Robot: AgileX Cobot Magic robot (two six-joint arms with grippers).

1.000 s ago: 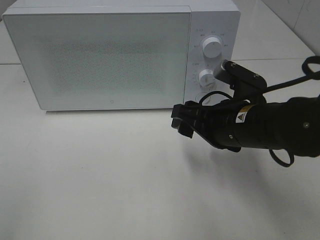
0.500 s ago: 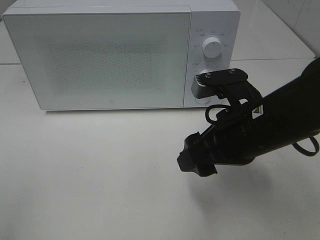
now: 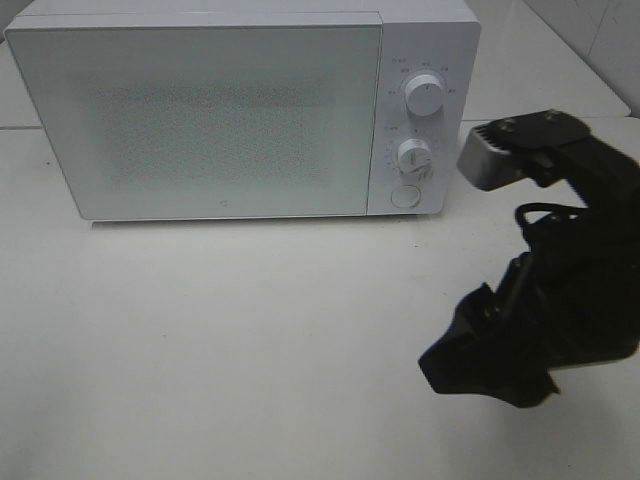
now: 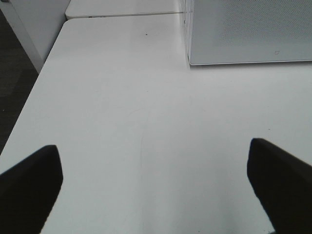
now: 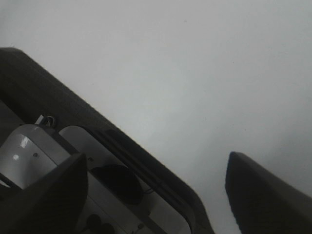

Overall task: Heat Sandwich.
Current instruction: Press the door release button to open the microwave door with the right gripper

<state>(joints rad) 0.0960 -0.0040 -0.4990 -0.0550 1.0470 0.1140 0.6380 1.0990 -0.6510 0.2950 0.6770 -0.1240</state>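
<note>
The sandwich is out of view in every frame. The white microwave (image 3: 200,120) stands at the back of the table with its door closed; its near corner also shows in the left wrist view (image 4: 248,29). My right gripper (image 3: 455,358) hangs over the front right of the table, well away from the microwave. In the right wrist view its fingers (image 5: 265,195) stand apart with nothing between them, so the right gripper (image 5: 156,195) is open. My left gripper (image 4: 156,190) is open over bare table, left of the microwave, and does not show in the exterior high view.
Two round dials (image 3: 425,97) (image 3: 413,155) and a round button (image 3: 404,196) sit on the microwave's right panel. The white table (image 3: 200,340) runs to an edge at its left side (image 4: 44,78). Bare white table lies under the right gripper.
My right arm has pulled back from the microwave's control panel, down and to the front right of the table. The microwave door stays closed.
</note>
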